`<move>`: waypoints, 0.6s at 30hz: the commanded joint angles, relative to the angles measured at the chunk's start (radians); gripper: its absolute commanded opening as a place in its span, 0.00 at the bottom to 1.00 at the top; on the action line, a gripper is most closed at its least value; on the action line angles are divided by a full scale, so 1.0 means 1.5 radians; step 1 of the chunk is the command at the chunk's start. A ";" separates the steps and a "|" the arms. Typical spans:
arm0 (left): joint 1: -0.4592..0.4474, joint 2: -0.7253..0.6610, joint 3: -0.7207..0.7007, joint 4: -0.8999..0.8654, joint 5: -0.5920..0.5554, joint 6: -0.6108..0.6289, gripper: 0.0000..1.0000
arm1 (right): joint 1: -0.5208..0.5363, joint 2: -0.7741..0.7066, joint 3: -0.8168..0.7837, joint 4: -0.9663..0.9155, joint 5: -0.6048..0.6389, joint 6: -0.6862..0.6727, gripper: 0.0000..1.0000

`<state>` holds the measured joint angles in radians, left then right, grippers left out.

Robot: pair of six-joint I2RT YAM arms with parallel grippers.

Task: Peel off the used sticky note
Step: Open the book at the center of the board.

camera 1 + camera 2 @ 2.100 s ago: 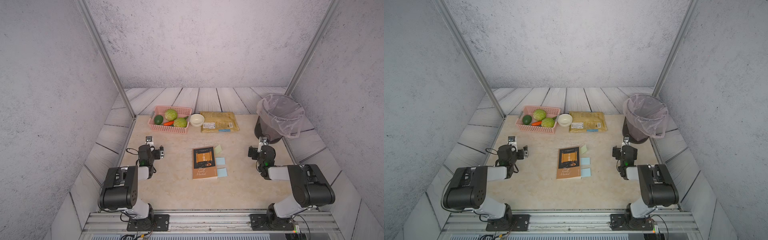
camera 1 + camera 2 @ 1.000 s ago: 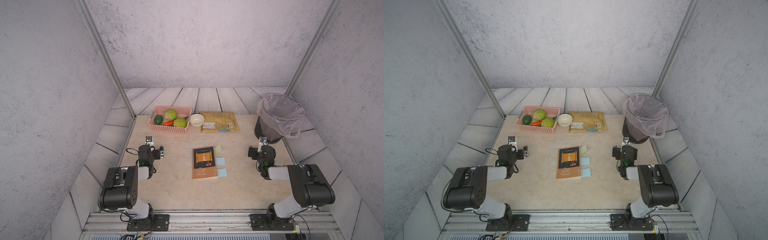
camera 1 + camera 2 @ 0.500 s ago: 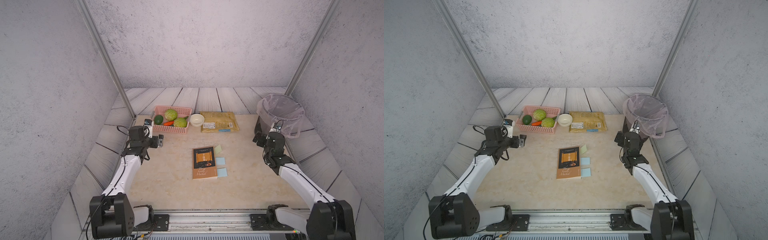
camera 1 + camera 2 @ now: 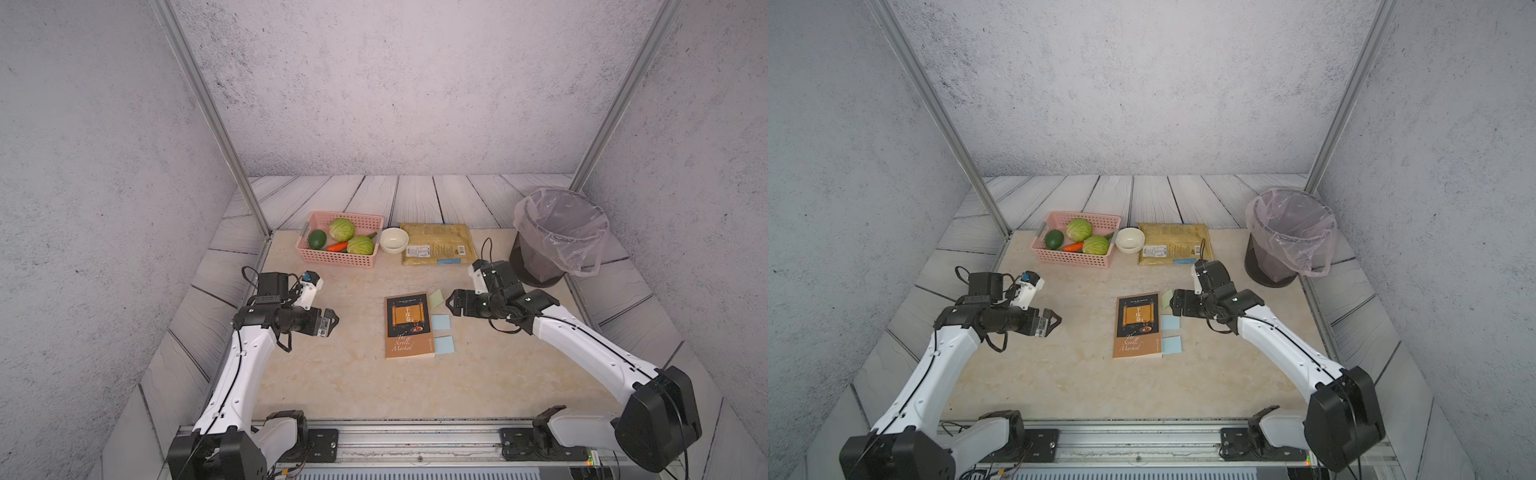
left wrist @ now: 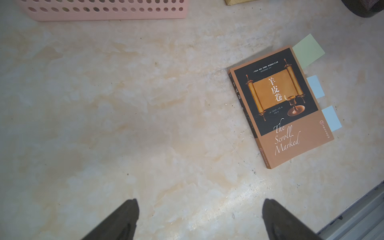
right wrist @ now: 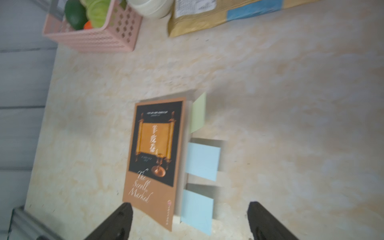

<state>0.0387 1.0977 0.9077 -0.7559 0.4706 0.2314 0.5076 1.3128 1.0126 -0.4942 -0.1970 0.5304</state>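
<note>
Three sticky notes (image 4: 440,322) jut from the long side of one book (image 4: 409,326) that lies flat, cover up, around the middle of the bench (image 4: 353,374). They point toward the bench's right edge: one green note (image 4: 436,298) nearest the far edge, then two blue notes (image 4: 444,345) below it. Which of the three is the used one cannot be told. Two arms reach in from the near edge. In both top views the right claw (image 4: 452,304) hangs above the bench close beside the green note; the right wrist view shows its two fingers (image 6: 120,216) spread wide with nothing between them. The left claw (image 4: 331,323) hovers well apart from the book, toward the left edge, and the left wrist view shows it gaping just as wide and empty. Along the far edge stand one pink basket (image 4: 332,259) near the left corner, one white bowl (image 4: 394,240) just beside it, one flat yellow packet (image 4: 436,248), and one bin (image 4: 552,241) lined with a bag at the right corner. The basket holds two cabbages (image 4: 342,229), one avocado (image 4: 317,239) and one carrot (image 4: 337,247).
</note>
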 commanded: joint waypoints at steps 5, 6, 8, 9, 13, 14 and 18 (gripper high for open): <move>-0.003 0.005 -0.011 -0.011 0.012 0.013 0.98 | 0.015 0.103 0.104 -0.040 -0.155 -0.037 0.77; -0.002 0.008 -0.012 -0.010 0.009 0.013 0.99 | 0.017 0.126 0.120 -0.042 -0.164 -0.040 0.76; -0.003 0.012 -0.013 -0.010 0.009 0.013 0.99 | 0.020 0.163 0.144 -0.038 -0.168 -0.036 0.75; -0.002 0.013 -0.013 -0.011 0.009 0.013 0.99 | 0.024 0.179 0.156 -0.037 -0.170 -0.034 0.75; -0.003 0.014 -0.013 -0.010 0.002 0.012 0.99 | 0.031 0.246 0.201 -0.032 -0.169 -0.029 0.73; -0.002 0.015 -0.013 -0.011 0.002 0.012 0.98 | 0.031 0.261 0.210 -0.030 -0.169 -0.027 0.72; -0.002 0.016 -0.014 -0.010 0.005 0.011 0.98 | 0.032 0.328 0.250 -0.029 -0.173 -0.019 0.69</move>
<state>0.0387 1.1164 0.8982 -0.7578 0.4759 0.2398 0.5499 1.7706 1.3491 -0.5247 -0.4404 0.4980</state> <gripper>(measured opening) 0.985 0.690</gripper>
